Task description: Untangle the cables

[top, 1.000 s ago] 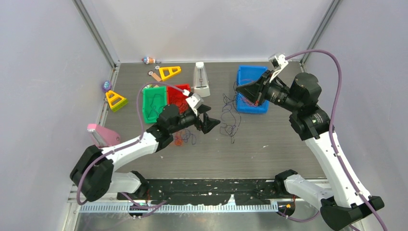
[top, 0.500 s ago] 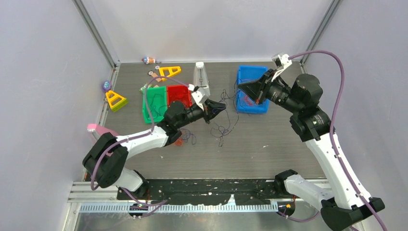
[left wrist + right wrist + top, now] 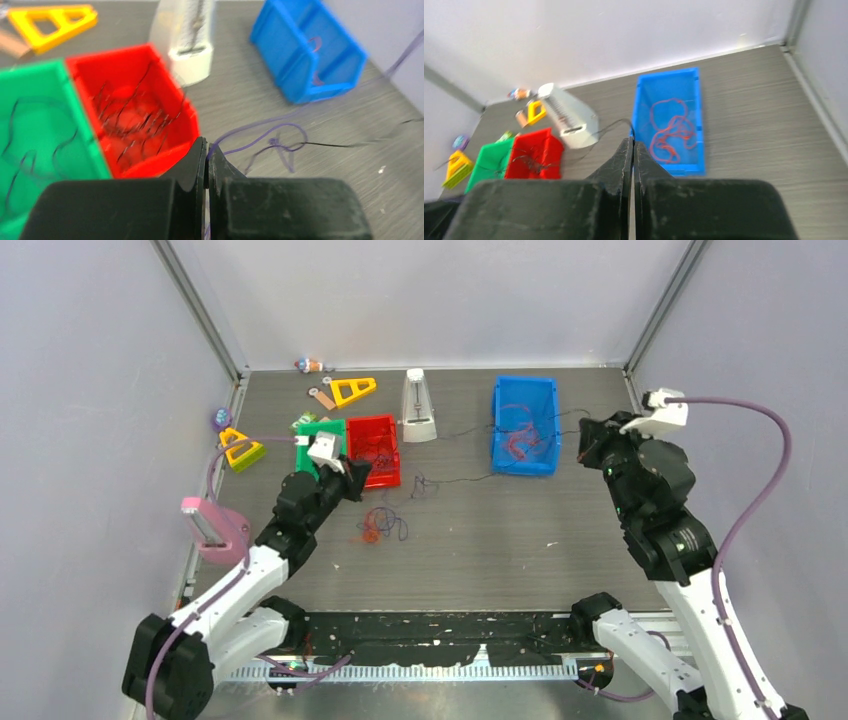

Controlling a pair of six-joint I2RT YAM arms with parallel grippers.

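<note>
My left gripper (image 3: 360,472) (image 3: 207,146) is shut on a thin purple cable (image 3: 250,128) in front of the red bin (image 3: 372,468). That strand loops into a small knot (image 3: 420,485) with a black cable (image 3: 340,146) (image 3: 465,478), which runs taut to the right. My right gripper (image 3: 588,445) (image 3: 633,143) is shut on the black cable beside the blue bin (image 3: 497,445). A loose orange-red and purple clump (image 3: 377,525) lies on the table. Orange-red cable (image 3: 671,132) lies in the blue bin, black strands (image 3: 135,120) in the red bin, and a dark strand in the green bin (image 3: 305,472).
A white metronome (image 3: 418,405) stands at the back between the bins. Yellow triangles (image 3: 352,390) (image 3: 240,448), a small toy (image 3: 312,365) and a purple ball (image 3: 221,418) lie at the back left. A pink object (image 3: 215,525) sits at the left edge. Walls enclose three sides.
The left gripper shut on the purple cable and drew back left to the red bin. The right arm pulled back right past the blue bin, stretching the cables out between them.
</note>
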